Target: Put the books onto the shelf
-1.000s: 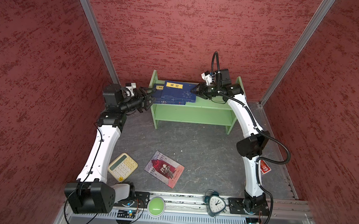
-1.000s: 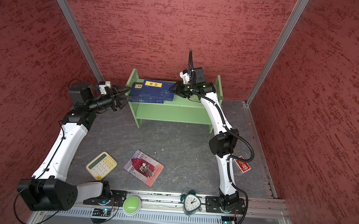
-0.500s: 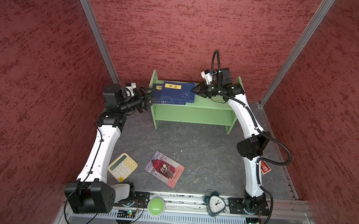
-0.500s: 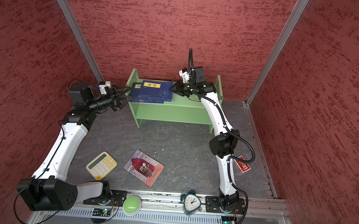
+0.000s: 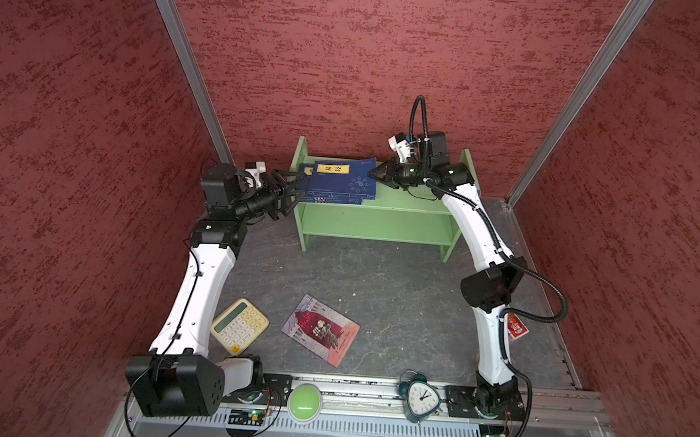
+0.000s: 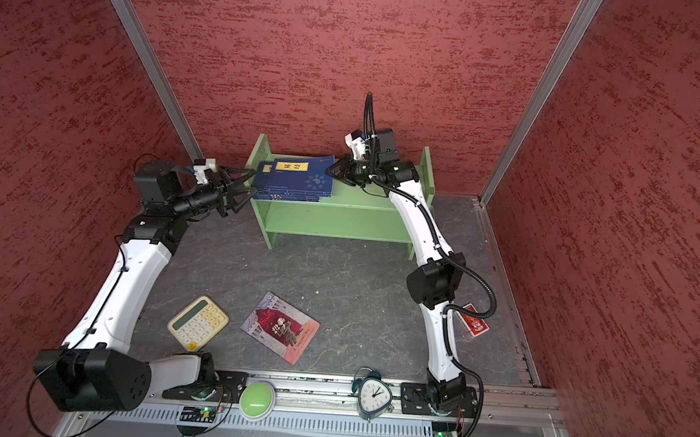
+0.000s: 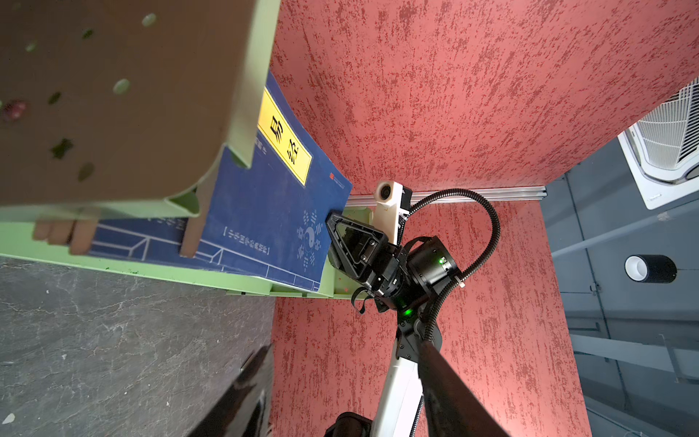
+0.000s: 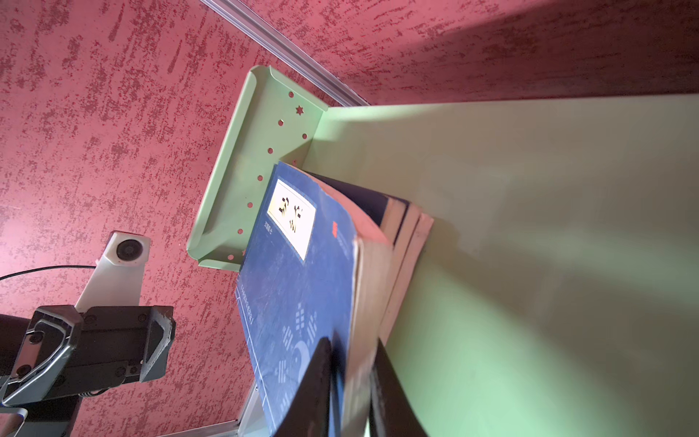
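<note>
Looking at the right hand (image 5: 372, 174), it was clamped on the free edge of the top navy book (image 5: 344, 178). That book sat on the other navy books (image 5: 320, 199), which lay flat in a stack on the upper tier of the green shelf (image 5: 381, 225), toward its left side panel. The left hand (image 5: 300, 184) had its jaws apart right by that panel, gripping nothing. My take on doing this step well: the cover was bowing up in the right wrist view, so I'd keep the pinch on the whole page block rather than just the cover. I'd also go slow and keep the book low so it doesn't drag the ones underneath off the front. The left hand looked well placed to steady the shelf or the stack. The red-pink book (image 5: 320, 330) lay flat on the desk (image 5: 378, 279), well apart from the shelf and just beside a cream calculator (image 5: 239, 325), so not shelved yet. The desk was dark grey, stone-look, with a few specks on it. The room was a tight booth of rough red walls (image 5: 349, 61), with an alarm clock (image 5: 420, 398) and a green button (image 5: 304, 406) at the front rail.
</note>
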### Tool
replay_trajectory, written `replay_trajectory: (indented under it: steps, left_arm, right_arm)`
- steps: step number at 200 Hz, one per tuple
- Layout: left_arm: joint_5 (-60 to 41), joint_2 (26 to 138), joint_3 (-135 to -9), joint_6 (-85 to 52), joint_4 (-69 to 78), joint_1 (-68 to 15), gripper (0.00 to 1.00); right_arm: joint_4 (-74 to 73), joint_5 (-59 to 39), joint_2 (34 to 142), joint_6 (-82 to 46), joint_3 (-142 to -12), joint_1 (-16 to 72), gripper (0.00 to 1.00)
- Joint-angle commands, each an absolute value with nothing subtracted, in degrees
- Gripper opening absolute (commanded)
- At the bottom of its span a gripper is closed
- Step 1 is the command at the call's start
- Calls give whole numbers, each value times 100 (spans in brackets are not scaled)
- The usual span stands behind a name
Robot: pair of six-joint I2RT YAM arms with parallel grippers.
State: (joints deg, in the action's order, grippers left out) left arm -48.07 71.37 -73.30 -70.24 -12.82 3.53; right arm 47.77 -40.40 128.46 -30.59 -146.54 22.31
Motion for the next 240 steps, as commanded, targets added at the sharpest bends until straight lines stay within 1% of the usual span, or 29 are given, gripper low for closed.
replay_trajectory:
  steps: [1,64,104,114,122,144,161,187,208,240]
  left_arm:
    - [-4851,7197,-7259,-7004,-1137,291,62]
    - [-4871,7242,-7286,-7020,-1109,265,62]
    - [-4890,7284,-7295,-7040,-1081,248,62]
    - [-4894,7286,-7295,-7040,-1073,246,62]
    - [-4900,7286,-7294,-7040,-1072,247,61]
    - [-4898,7311,-7301,-7022,-1064,246,62]
    - [-4891,7356,-7325,-6979,-1080,246,62]
    - [-4884,7408,-7360,-6856,-1094,237,62]
    - [-4854,7404,-7410,-6626,-1178,213,62]
    - [-4867,7390,-7541,-5959,-1447,69,62]
  right_arm:
    - [4400,-4223,12903,-3126,-14757,2280,20]
    - [4207,-4237,13045,-3250,-14758,2337,26]
    - [4056,-4245,13135,-3340,-14767,2372,25]
    - [4052,-4230,13148,-3338,-14774,2381,28]
    - [4081,-4170,13142,-3335,-14768,2391,34]
    - [4134,-4018,13064,-3279,-14780,2399,41]
    - [4181,-3725,12905,-3239,-14779,2399,50]
    - [4166,-3348,12618,-3186,-14773,2399,53]
    - [4291,-3104,12410,-3143,-14759,2395,53]
    - [4412,-3085,12199,-3103,-14587,2399,52]
